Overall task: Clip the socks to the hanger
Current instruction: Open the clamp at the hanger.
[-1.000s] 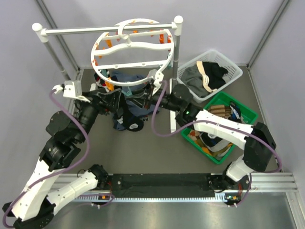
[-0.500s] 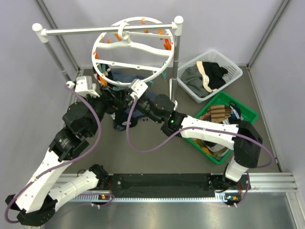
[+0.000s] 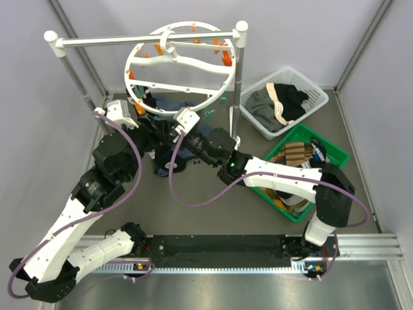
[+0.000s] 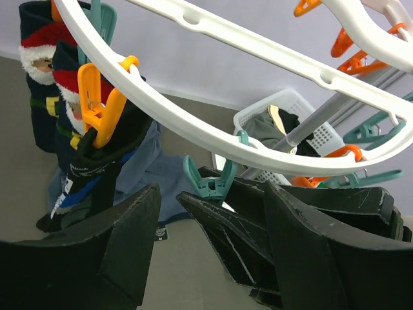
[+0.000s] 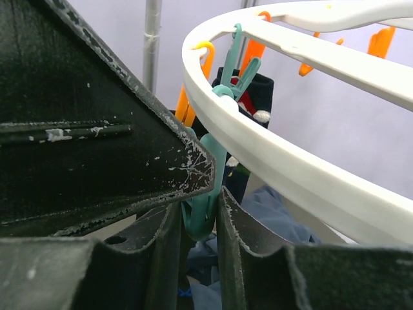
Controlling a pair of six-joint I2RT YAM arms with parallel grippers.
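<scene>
The round white hanger (image 3: pixel 181 68) hangs from the rack bar. In the left wrist view its rim (image 4: pixel 213 139) carries dark navy socks (image 4: pixel 39 84) with red and white marks. A black sock (image 4: pixel 103 155) hangs in an orange clip (image 4: pixel 97 103). My right gripper (image 5: pixel 200 206) is shut on a teal clip (image 5: pixel 205 203) under the rim (image 5: pixel 271 145). The clip also shows in the left wrist view (image 4: pixel 211 186). My left gripper (image 4: pixel 213 194) is open and empty, its jaws on either side of the right gripper's fingers (image 4: pixel 239 239). Both grippers meet under the near rim (image 3: pixel 161 132).
The white straight-bar rack (image 3: pixel 129 41) has posts left and right (image 3: pixel 238 84). A large blue-grey garment (image 3: pixel 171 158) lies on the table below the hanger. A white basket (image 3: pixel 319 97) of clothes and a green crate (image 3: pixel 335 155) stand on the right.
My right gripper has turned under the hanger's near middle. The hanger has turned and tilted. My left gripper has come down a little near the rim.
</scene>
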